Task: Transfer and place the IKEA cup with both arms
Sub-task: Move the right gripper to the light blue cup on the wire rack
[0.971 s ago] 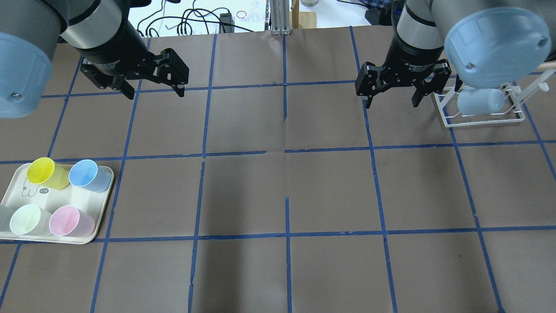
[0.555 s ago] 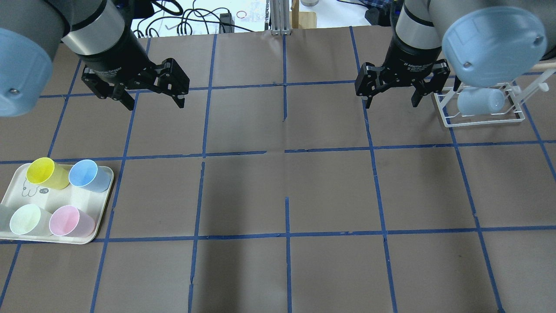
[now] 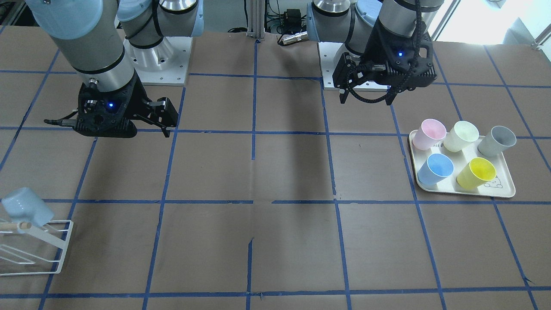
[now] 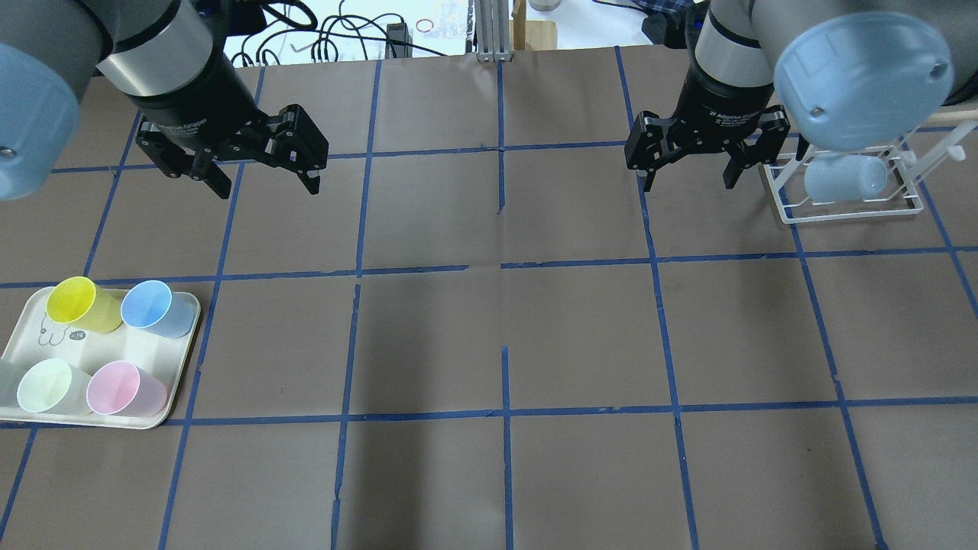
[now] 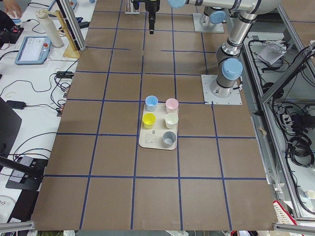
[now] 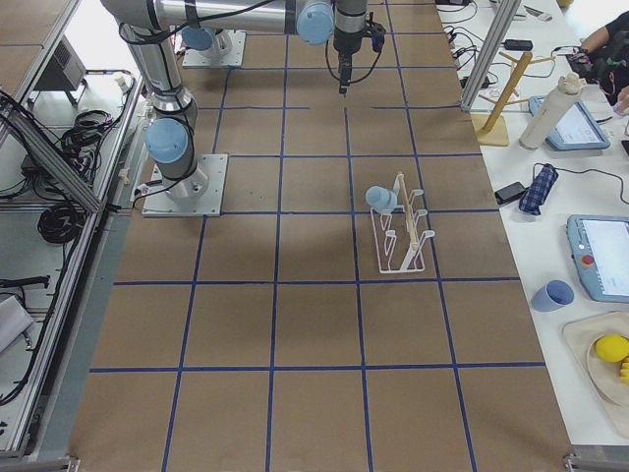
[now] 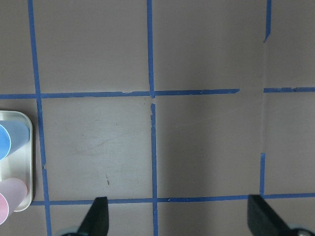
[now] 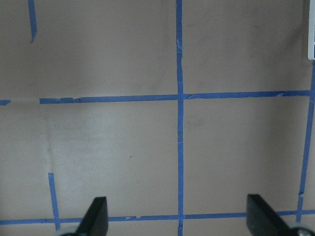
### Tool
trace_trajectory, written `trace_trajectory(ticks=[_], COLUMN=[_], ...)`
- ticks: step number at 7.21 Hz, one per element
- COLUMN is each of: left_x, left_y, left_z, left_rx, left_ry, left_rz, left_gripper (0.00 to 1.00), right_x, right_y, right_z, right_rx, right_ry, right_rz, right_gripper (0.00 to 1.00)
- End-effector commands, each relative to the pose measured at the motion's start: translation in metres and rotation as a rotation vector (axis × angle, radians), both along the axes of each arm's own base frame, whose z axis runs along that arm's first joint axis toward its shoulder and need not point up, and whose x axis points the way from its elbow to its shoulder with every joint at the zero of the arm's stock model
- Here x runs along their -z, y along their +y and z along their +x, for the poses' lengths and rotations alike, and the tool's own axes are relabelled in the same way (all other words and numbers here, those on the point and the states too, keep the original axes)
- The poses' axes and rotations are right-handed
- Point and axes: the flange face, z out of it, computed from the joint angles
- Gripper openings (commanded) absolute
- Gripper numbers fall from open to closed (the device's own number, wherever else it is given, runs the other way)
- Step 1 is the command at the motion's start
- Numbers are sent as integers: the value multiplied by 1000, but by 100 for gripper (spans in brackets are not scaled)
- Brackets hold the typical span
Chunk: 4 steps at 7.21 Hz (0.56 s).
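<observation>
The IKEA cup (image 4: 840,179), pale icy blue, hangs tilted on a peg of the white wire rack (image 4: 787,208) at the far right; it also shows in the front view (image 3: 26,210) and the right view (image 6: 381,200). My right gripper (image 4: 688,182) is open and empty, hovering just left of the rack, apart from the cup. My left gripper (image 4: 267,187) is open and empty above the far left of the table. Each wrist view shows only bare taped table between the open fingers (image 7: 98,219) (image 8: 98,219).
A cream tray (image 4: 182,359) at the near left holds a yellow cup (image 4: 72,302), a deeper blue cup (image 4: 153,305), a pale green cup (image 4: 46,386), a pink cup (image 4: 118,388) and a grey cup (image 3: 497,140). Blue tape lines grid the brown table.
My left gripper has shifted a little to the left and nearer, still open. My right gripper has barely moved. The cup stays on the rack.
</observation>
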Motion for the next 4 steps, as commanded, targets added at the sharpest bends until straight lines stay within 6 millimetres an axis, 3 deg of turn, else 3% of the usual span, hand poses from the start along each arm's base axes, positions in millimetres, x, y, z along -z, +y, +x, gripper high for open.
trace_trajectory(ticks=[1, 3, 4], left_x=[2, -5, -4], left_y=[-2, 2, 1], left_z=[0, 4, 5], left_rx=[-1, 1, 0], left_ry=[-2, -36, -51], left_rz=[2, -9, -8], left_gripper=[100, 100, 100], right_x=[-2, -5, -5], right_y=[-8, -16, -17], right_z=[-40, -121, -174], right_rx=[-21, -33, -3], right_ry=[48, 43, 40], right_rz=[6, 14, 18], right_gripper=[100, 100, 100])
